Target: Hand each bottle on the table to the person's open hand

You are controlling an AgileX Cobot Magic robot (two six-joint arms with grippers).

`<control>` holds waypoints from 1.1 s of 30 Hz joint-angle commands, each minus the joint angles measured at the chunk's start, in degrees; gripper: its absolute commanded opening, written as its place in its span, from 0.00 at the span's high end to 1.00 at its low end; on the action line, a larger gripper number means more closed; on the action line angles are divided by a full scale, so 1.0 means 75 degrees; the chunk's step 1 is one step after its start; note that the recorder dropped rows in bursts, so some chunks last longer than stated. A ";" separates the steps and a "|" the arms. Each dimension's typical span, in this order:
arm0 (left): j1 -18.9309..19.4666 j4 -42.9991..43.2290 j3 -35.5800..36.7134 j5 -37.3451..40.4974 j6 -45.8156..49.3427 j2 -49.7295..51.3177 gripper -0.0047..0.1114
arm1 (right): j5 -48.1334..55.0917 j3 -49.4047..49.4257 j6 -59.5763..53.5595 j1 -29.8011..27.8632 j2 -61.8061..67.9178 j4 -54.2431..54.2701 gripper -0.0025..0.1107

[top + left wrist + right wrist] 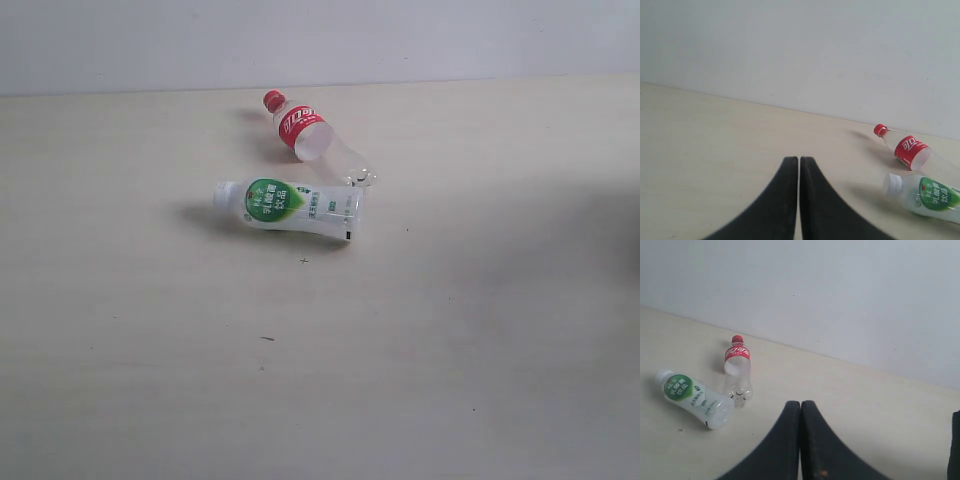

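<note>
our left end effector [799, 165] and right end effector [800, 407] are closed, empty; we should open one and straddle the green-label bottle [290, 208] mid-body.

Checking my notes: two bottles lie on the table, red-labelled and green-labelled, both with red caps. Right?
No: the green-labelled bottle has a white cap, as the left wrist view shows. The red-labelled bottle does have a red cap, and both lie on the table.
</note>
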 commanded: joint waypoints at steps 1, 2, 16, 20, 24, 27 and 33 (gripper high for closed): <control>0.0015 -0.0043 0.0005 -0.0069 0.0013 0.0037 0.93 | 0.0102 0.0067 -0.0045 -0.0036 -0.0002 -0.0050 0.98; 0.0015 -0.0043 0.0005 -0.0069 0.0013 0.0037 0.93 | 0.0177 0.0067 -0.0045 -0.0036 -0.0002 -0.0069 0.98; 0.0015 -0.0043 0.0005 -0.0069 0.0013 0.0037 0.93 | 0.0548 0.0132 0.0360 -0.0036 -0.0052 -0.0523 0.98; 0.0015 -0.0043 0.0005 -0.0069 0.0013 0.0037 0.93 | 0.1188 0.0136 0.0346 -0.0036 -0.0311 -0.0547 0.98; 0.0015 -0.0043 0.0005 -0.0069 0.0013 0.0037 0.93 | 0.1807 0.0153 0.0346 -0.0036 -0.0357 -0.0547 0.98; 0.0015 -0.0043 0.0005 -0.0069 0.0013 0.0037 0.93 | 0.2098 0.0153 0.0324 -0.0036 -0.0357 -0.0381 0.98; 0.0015 -0.0043 0.0005 -0.0069 0.0013 0.0037 0.93 | 0.2400 0.0153 0.0338 -0.0036 -0.0375 -0.0569 0.98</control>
